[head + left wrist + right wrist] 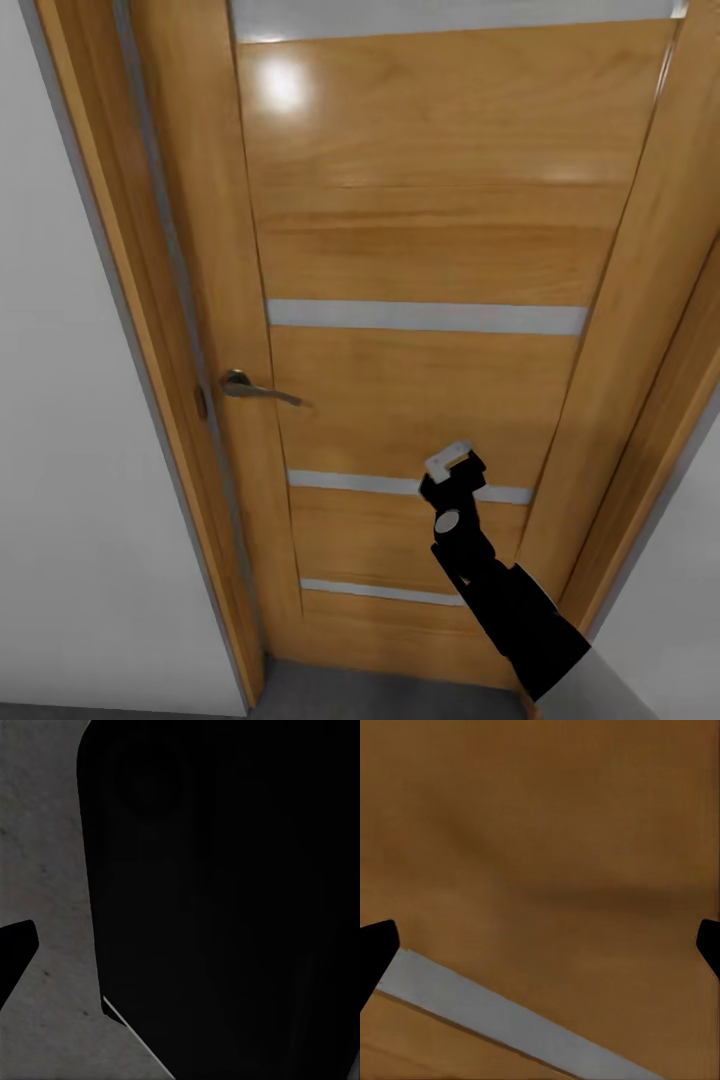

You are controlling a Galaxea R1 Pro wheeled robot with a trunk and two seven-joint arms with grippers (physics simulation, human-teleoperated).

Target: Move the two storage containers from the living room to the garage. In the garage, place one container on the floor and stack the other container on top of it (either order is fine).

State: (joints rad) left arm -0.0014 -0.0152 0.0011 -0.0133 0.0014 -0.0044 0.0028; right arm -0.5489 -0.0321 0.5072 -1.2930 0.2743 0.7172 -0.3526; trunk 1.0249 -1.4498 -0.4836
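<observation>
I stand directly before the orange-wood door [430, 250], which is slightly ajar within its frame [160, 330]. Four frosted horizontal strips cross its panel; the second strip [425, 317] runs at mid-height. A metal lever handle [255, 389] sits on the door's left edge, level and pointing toward the door's centre. White wall [70, 450] adjoins the frame on the left, and a band of grey concrete floor [390, 695] shows along the door's bottom edge. My right arm [500, 590] reaches up toward the lower part of the door, and my right fingers [452, 468] are close against the panel near the third strip; I cannot tell whether they touch it. From the right wrist, the two dark fingers [373, 952] sit at opposite edges of the picture, spread wide, with nothing between them but wood and one pale strip [502, 1024]. From the left wrist I see mottled grey floor [45, 870] beside a large black body [225, 900]; one dark finger [13, 952] shows, and I cannot tell how far that pair is spread. Neither storage container appears.
</observation>
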